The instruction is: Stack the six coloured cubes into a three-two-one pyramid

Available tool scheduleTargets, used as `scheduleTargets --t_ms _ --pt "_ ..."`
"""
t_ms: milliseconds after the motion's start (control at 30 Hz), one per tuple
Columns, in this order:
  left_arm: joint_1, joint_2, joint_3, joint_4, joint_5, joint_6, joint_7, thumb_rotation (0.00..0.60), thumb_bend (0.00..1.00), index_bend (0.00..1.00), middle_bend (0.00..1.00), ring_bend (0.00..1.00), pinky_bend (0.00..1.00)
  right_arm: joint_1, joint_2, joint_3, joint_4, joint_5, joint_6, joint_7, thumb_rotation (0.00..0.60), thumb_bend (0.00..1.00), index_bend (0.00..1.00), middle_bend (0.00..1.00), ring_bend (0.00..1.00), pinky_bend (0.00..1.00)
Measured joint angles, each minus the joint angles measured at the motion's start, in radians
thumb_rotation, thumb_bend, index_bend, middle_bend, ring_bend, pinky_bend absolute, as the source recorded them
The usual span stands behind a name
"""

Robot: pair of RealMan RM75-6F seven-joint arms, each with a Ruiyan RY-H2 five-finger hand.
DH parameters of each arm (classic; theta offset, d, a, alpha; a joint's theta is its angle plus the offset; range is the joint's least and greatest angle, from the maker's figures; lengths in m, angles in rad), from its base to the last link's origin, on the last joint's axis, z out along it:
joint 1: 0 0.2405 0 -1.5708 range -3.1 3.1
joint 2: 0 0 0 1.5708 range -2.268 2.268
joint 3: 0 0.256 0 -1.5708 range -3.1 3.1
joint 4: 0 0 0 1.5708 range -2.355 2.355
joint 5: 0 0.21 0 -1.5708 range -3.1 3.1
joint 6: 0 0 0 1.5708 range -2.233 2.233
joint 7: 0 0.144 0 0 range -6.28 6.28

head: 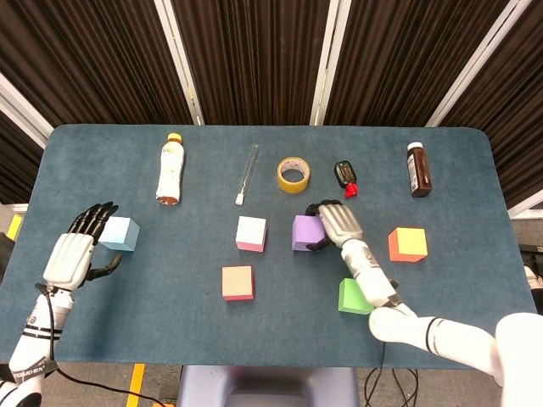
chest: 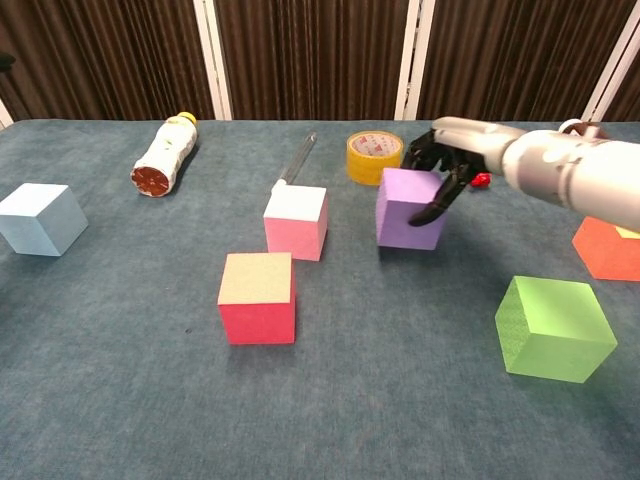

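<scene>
Orange cube (chest: 612, 246) cut by chest-view edge

Six cubes on the table: blue (head: 120, 233), pink (head: 251, 233), purple (head: 305, 232), red (head: 237, 283), green (head: 354, 297), orange (head: 408, 244). Two bottles, one white (head: 170, 169) lying down and one brown (head: 418, 170); one tape roll (head: 293, 174), one clear tube (head: 248, 174), one small black-and-red item (head: 345, 176). Two hands, left (head: 75, 250) and right (head: 338, 224).
</scene>
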Motion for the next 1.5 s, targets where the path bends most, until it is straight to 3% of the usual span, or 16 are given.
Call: scheduleTargets --t_ms 700,1500 --pt "0.028 -0.011 -0.006 0.045 0.025 -0.024 -0.055 0.6 0.33 0.06 0.05 0.0 0.12 0.193 -0.163 0.029 0.138 0.209 0.001 -0.18 0.6 0.24 0.52 0.47 0.31 0.3" --pt "0.037 -0.018 -0.021 0.056 0.035 -0.038 -0.077 0.6 0.34 0.05 0.05 0.0 0.12 0.231 -0.17 0.006 0.164 0.259 -0.016 -0.202 0.6 0.24 0.49 0.47 0.3 0.3"
